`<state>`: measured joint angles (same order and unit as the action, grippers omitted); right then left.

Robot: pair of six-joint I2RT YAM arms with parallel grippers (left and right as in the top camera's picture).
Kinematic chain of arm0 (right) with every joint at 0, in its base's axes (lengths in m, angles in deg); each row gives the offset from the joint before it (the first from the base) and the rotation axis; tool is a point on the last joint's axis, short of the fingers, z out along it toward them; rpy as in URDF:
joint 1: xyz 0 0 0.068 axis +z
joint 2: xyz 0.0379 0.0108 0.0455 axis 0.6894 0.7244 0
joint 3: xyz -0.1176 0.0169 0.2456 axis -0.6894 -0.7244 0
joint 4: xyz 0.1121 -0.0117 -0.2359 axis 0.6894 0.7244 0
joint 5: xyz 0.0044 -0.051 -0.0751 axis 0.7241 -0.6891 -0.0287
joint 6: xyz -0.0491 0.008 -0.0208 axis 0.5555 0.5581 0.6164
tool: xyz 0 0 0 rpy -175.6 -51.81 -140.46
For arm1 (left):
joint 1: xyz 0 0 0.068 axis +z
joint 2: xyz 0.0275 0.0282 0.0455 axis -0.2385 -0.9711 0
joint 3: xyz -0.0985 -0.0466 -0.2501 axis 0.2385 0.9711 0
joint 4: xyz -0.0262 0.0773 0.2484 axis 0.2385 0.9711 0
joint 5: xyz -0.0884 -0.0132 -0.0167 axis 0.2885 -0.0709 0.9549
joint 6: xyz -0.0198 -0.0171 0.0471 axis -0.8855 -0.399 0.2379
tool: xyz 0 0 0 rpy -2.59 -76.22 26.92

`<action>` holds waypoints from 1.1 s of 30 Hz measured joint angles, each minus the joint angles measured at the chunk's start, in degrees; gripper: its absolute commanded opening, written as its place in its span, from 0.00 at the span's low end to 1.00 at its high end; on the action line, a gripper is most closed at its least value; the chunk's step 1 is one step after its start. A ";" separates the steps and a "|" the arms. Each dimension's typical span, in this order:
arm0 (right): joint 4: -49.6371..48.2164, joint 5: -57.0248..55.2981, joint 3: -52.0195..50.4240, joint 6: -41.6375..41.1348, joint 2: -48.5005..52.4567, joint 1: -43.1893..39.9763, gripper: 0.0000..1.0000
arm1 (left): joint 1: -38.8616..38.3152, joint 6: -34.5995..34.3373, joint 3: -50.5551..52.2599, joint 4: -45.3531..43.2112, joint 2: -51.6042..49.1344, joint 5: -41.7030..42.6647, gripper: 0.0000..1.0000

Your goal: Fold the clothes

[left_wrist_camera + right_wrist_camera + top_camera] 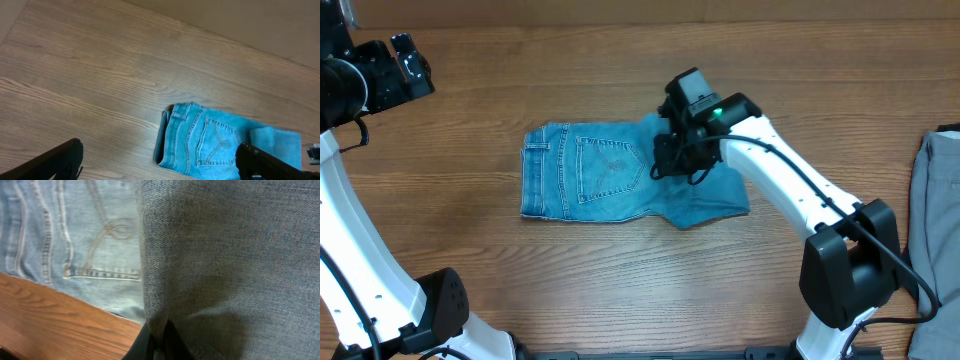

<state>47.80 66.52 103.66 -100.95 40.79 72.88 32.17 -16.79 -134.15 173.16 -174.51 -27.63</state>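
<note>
Lying folded at the centre of the worktop [470,270] is one pair of jeans [585,185], one back pocket [608,168] up. Of two tools, the right tool [668,163] pinches a denim fold at the jeans' 3 o'clock end; the left tool [408,62], at 10 o'clock, gapes empty. One grey garment [935,200] lies at 3 o'clock.

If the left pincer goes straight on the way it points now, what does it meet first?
Most likely the bare wooden table, close to the waistband end of the folded jeans. The left pincer is open and nothing stands before it, though depth is unclear.
</note>
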 measured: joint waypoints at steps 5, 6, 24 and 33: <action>-1.09 -0.13 0.00 -1.40 1.29 0.59 0.10 | 0.00 0.00 0.00 0.00 0.00 0.00 1.00; -1.51 -0.17 0.00 -1.62 1.73 0.57 0.10 | 0.00 0.00 0.00 -0.02 0.00 0.00 1.00; -0.74 -4.83 0.00 -7.65 2.47 -2.67 0.04 | 0.00 0.00 0.00 0.00 0.00 0.00 1.00; -1.09 -5.31 0.00 -6.32 2.47 -3.50 0.04 | 0.00 0.00 0.00 0.00 0.00 -0.02 1.00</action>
<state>46.71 61.21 103.66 -107.26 43.26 69.38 32.17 -16.79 -134.15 173.16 -174.51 -27.66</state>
